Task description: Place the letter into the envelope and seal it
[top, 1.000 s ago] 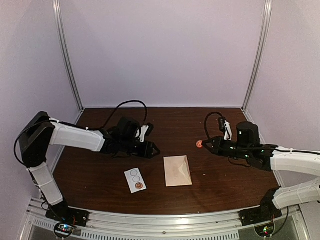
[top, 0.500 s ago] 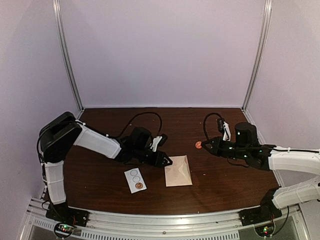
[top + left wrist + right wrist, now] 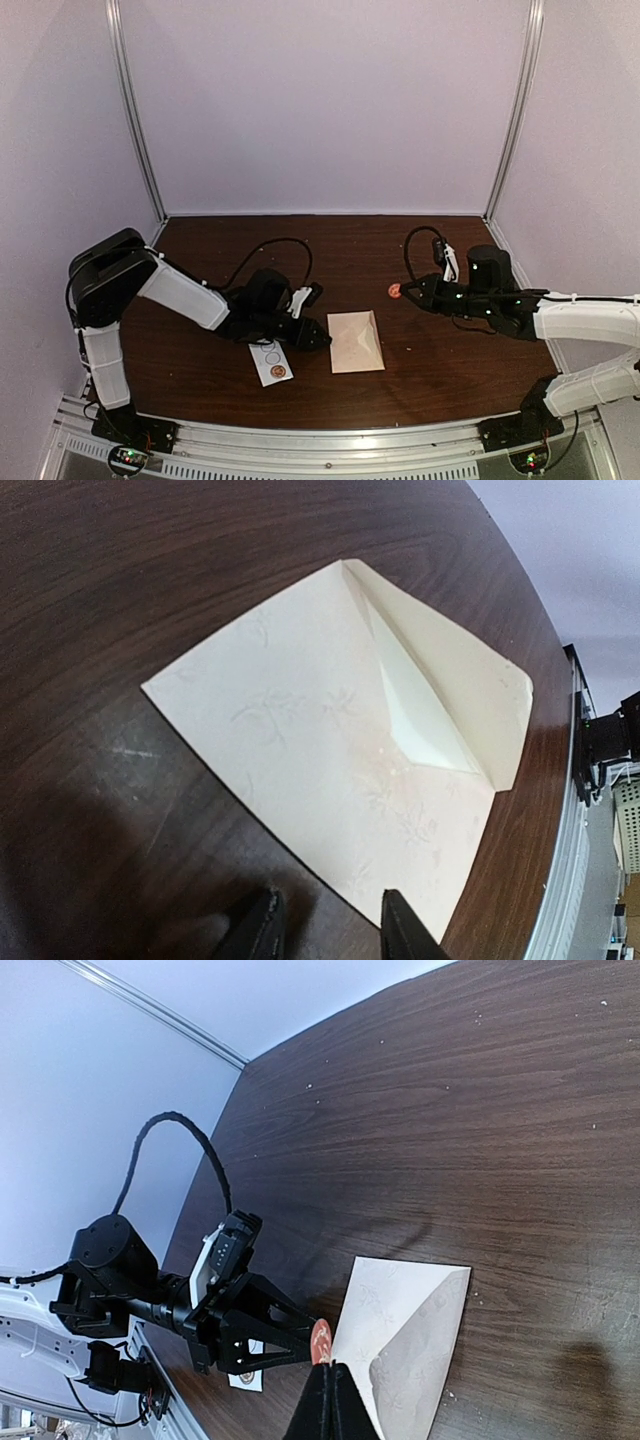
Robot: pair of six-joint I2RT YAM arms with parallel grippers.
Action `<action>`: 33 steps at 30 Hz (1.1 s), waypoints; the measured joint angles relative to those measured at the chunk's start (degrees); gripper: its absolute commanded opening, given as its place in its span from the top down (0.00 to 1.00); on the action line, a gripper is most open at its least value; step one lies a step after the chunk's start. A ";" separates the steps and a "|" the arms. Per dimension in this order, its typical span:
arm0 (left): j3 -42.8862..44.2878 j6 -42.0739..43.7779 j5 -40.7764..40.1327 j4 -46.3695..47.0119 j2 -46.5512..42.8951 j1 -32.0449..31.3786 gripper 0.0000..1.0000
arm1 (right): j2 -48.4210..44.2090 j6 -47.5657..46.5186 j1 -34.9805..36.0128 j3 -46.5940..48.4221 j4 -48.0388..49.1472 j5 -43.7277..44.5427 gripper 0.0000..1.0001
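Observation:
The pale cream envelope (image 3: 356, 341) lies flat on the dark wood table, its triangular flap (image 3: 425, 695) folded over the body and slightly raised. It also shows in the right wrist view (image 3: 400, 1345). My left gripper (image 3: 318, 337) is open and low at the envelope's left edge; in its wrist view (image 3: 330, 932) one finger (image 3: 405, 930) is over the envelope's edge and the other over bare table. My right gripper (image 3: 399, 290) is shut on a small round red sticker (image 3: 321, 1340) and held above the table, behind and right of the envelope. No separate letter sheet shows.
A small white sticker strip (image 3: 270, 361) with round outlines and one red sticker lies left of the envelope, partly under my left arm. Purple walls and metal posts enclose the table. A metal rail (image 3: 320, 440) runs along the near edge.
My left gripper has moved right and toward the front, down to the envelope's left edge. My right gripper with the sticker has shifted slightly left. The envelope has not moved.

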 measured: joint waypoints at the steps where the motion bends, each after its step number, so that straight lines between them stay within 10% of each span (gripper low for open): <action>1: -0.81 0.04 -0.02 0.04 -0.61 0.00 0.65 | 0.00 0.09 0.00 0.00 0.11 0.00 1.00; 33: 10.71 1.92 -1.66 -1.60 7.30 -0.81 0.66 | 0.00 0.66 0.00 0.00 0.52 0.00 1.00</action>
